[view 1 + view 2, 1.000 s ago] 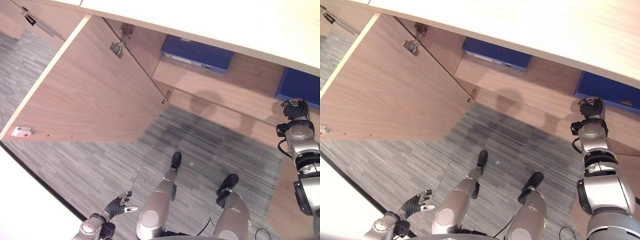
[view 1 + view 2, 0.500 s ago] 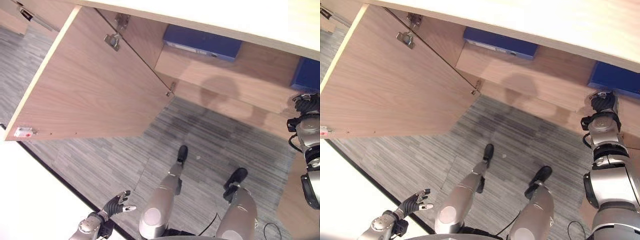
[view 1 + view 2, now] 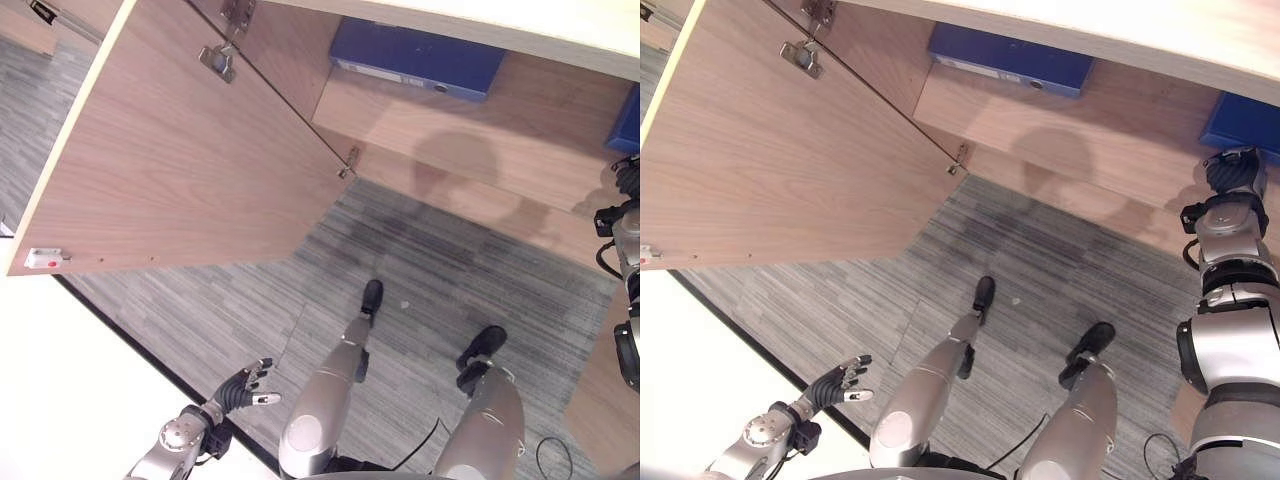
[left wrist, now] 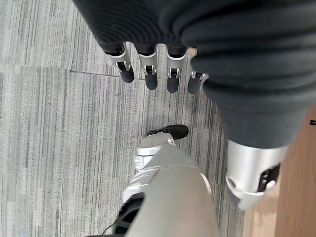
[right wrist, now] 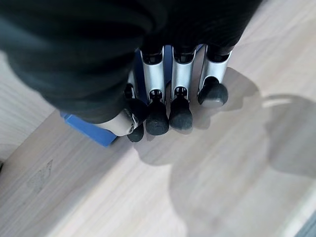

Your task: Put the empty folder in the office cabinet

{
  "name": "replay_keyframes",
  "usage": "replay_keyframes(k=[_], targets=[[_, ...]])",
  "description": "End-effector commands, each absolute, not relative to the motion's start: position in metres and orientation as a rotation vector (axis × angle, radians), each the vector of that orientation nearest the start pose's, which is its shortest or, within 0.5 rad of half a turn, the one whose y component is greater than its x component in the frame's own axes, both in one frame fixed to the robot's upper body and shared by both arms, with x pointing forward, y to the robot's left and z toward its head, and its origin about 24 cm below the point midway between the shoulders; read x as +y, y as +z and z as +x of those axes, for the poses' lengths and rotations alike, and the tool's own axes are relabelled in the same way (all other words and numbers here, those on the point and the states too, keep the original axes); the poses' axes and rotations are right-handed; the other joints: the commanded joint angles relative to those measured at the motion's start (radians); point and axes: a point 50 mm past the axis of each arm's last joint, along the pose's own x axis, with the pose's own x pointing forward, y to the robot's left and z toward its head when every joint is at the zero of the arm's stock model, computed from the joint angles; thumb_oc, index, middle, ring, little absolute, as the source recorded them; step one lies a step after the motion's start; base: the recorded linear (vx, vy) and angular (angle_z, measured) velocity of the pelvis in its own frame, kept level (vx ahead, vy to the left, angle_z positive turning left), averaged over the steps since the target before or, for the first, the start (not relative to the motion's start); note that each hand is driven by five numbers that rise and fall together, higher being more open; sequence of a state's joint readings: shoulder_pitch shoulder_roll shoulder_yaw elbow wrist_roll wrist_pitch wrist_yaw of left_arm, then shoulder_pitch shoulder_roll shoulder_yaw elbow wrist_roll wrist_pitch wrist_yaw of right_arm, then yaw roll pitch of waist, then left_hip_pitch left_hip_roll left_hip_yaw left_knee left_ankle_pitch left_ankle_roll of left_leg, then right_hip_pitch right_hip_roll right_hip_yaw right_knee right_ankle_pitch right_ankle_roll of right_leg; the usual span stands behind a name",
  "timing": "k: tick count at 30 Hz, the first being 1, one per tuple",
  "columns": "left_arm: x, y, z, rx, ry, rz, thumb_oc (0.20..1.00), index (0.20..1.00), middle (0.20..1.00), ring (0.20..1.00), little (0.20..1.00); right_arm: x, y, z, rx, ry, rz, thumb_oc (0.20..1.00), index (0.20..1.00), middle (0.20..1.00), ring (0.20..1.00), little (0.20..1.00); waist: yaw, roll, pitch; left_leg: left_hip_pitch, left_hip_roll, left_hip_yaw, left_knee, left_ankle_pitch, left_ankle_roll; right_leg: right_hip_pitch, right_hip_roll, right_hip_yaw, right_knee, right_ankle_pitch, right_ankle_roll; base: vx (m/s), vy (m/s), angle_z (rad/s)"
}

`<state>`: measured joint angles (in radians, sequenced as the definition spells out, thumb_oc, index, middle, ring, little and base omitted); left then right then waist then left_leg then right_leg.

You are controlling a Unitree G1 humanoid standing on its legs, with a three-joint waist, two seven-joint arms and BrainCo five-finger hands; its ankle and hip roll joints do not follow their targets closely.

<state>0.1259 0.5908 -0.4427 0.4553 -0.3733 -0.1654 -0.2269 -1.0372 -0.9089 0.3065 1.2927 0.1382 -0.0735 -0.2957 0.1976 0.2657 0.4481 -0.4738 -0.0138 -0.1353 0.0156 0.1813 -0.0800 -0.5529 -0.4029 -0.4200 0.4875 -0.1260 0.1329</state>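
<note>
Two blue folders lie on the open office cabinet's shelf (image 3: 1120,150), one (image 3: 1240,122) just beyond the right hand (image 3: 1234,172), whose relaxed fingers (image 5: 181,103) hold nothing, the other (image 3: 418,58) well apart leftward, while the left hand (image 3: 243,385) hangs open over grey carpet (image 3: 240,310).

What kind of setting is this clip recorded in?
Most likely an office. A low wood-grain cabinet stands with its door swung open, blue folders lie on its shelf, and the floor is grey striped carpet tile.
</note>
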Motion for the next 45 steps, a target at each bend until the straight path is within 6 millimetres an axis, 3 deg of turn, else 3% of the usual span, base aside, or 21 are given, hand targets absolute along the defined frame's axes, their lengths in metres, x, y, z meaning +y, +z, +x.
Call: replay_keyframes(k=[1, 4, 11, 17, 31, 34, 35, 37, 38, 40, 41, 45], targets=[[0.228, -0.07, 0.164, 0.611, -0.43, 0.215, 1.0, 1.0, 1.0, 1.0, 1.0, -0.425, 0.262, 0.315, -0.018, -0.912, -0.762, 0.2, 0.2, 0.2, 0.2, 0.2, -0.002, 0.053, 0.051, 0.027, 0.029, -0.011, -0.047, -0.092, -0.022, -0.038, 0.007, 0.07, 0.025, -0.003, 0.078, 0.01, -0.016, 0.09], [0.229, -0.068, 0.164, 0.608, -0.439, 0.217, 1.0, 1.0, 1.0, 1.0, 1.0, -0.428, 0.275, 0.311, -0.043, -0.936, -0.765, 0.2, 0.2, 0.2, 0.2, 0.2, 0.002, 0.055, 0.049, 0.025, 0.03, -0.013, -0.052, -0.091, -0.023, -0.048, 0.005, 0.072, 0.03, -0.005, 0.078, 0.02, -0.008, 0.01], [0.235, -0.063, 0.161, 0.613, -0.458, 0.217, 1.0, 1.0, 1.0, 1.0, 1.0, -0.431, 0.33, 0.298, -0.149, -1.004, -0.804, 0.2, 0.2, 0.2, 0.2, 0.2, 0.008, 0.059, 0.042, 0.018, 0.03, -0.016, -0.082, -0.078, -0.024, -0.09, -0.001, 0.082, 0.049, -0.008, 0.083, 0.02, -0.003, -0.05], [0.238, -0.059, 0.16, 0.614, -0.47, 0.209, 1.0, 1.0, 1.0, 1.0, 1.0, -0.425, 0.366, 0.292, -0.225, -1.036, -0.825, 0.2, 0.2, 0.2, 0.2, 0.2, 0.008, 0.055, 0.033, 0.019, 0.028, -0.018, -0.092, -0.078, -0.026, -0.1, 0.001, 0.081, 0.054, -0.009, 0.081, 0.01, -0.002, 0.04], [0.253, -0.057, 0.16, 0.625, -0.401, 0.196, 1.0, 1.0, 1.0, 1.0, 1.0, -0.421, 0.374, 0.293, -0.251, -1.027, -0.807, 0.2, 0.2, 0.2, 0.2, 0.2, -0.002, 0.028, 0.024, 0.036, 0.028, -0.024, -0.091, -0.084, -0.028, -0.063, 0.007, 0.073, 0.037, -0.003, 0.078, 0.0, 0.002, 0.01], [0.255, -0.063, 0.159, 0.642, -0.359, 0.187, 1.0, 1.0, 1.0, 1.0, 1.0, -0.402, 0.359, 0.314, -0.303, -0.927, -0.751, 0.2, 0.2, 0.2, 0.2, 0.2, -0.008, 0.011, 0.02, 0.047, 0.035, -0.02, -0.089, -0.085, -0.03, -0.041, 0.014, 0.069, 0.028, 0.002, 0.079, -0.04, 0.017, 0.0], [0.256, -0.065, 0.158, 0.647, -0.344, 0.187, 1.0, 1.0, 1.0, 1.0, 1.0, -0.394, 0.351, 0.322, -0.323, -0.884, -0.728, 0.2, 0.2, 0.2, 0.2, 0.2, -0.007, 0.005, 0.023, 0.037, 0.037, -0.019, -0.078, -0.064, -0.027, -0.039, 0.017, 0.057, 0.011, 0.042, 0.066, -0.11, 0.05, -0.01], [0.259, -0.067, 0.157, 0.658, -0.33, 0.195, 1.0, 1.0, 1.0, 1.0, 1.0, -0.388, 0.342, 0.327, -0.342, -0.85, -0.705, 0.2, 0.2, 0.2, 0.2, 0.2, -0.005, -0.006, 0.018, 0.042, 0.04, -0.019, -0.078, -0.066, -0.027, -0.027, 0.021, 0.052, 0.0, 0.047, 0.066, -0.05, 0.029, -0.07], [0.257, -0.073, 0.157, 0.666, -0.299, 0.183, 1.0, 1.0, 1.0, 1.0, 1.0, -0.375, 0.327, 0.336, -0.388, -0.78, -0.645, 0.2, 0.2, 0.2, 0.2, 0.2, -0.014, -0.023, 0.009, 0.048, 0.045, -0.018, -0.069, -0.073, -0.025, -0.007, 0.027, 0.047, -0.019, 0.058, 0.065, 0.01, 0.002, -0.04], [0.259, -0.074, 0.158, 0.671, -0.284, 0.184, 1.0, 1.0, 1.0, 1.0, 1.0, -0.372, 0.311, 0.338, -0.384, -0.75, -0.625, 0.2, 0.2, 0.2, 0.2, 0.2, -0.012, -0.04, 0.001, 0.055, 0.048, -0.018, -0.064, -0.078, -0.025, 0.013, 0.03, 0.041, -0.033, 0.064, 0.065, 0.02, 0.005, 0.0], [0.255, -0.076, 0.161, 0.661, -0.245, 0.14, 1.0, 1.0, 1.0, 1.0, 1.0, -0.359, 0.281, 0.344, -0.387, -0.68, -0.57, 0.2, 0.2, 0.2, 0.2, 0.2, -0.025, -0.064, -0.007, 0.07, 0.053, -0.016, -0.054, -0.088, -0.023, 0.044, 0.038, 0.037, -0.057, 0.074, 0.065, 0.05, 0.021, 0.0], [0.257, -0.08, 0.16, 0.654, -0.176, 0.089, 1.0, 1.0, 1.0, 1.0, 1.0, -0.335, 0.199, 0.34, -0.294, -0.527, -0.526, 0.2, 0.2, 0.2, 0.2, 0.2, -0.037, -0.126, -0.039, 0.124, 0.07, -0.009, -0.049, -0.102, -0.022, 0.131, 0.058, 0.022, -0.112, 0.096, 0.065, 0.07, 0.039, -0.09]])
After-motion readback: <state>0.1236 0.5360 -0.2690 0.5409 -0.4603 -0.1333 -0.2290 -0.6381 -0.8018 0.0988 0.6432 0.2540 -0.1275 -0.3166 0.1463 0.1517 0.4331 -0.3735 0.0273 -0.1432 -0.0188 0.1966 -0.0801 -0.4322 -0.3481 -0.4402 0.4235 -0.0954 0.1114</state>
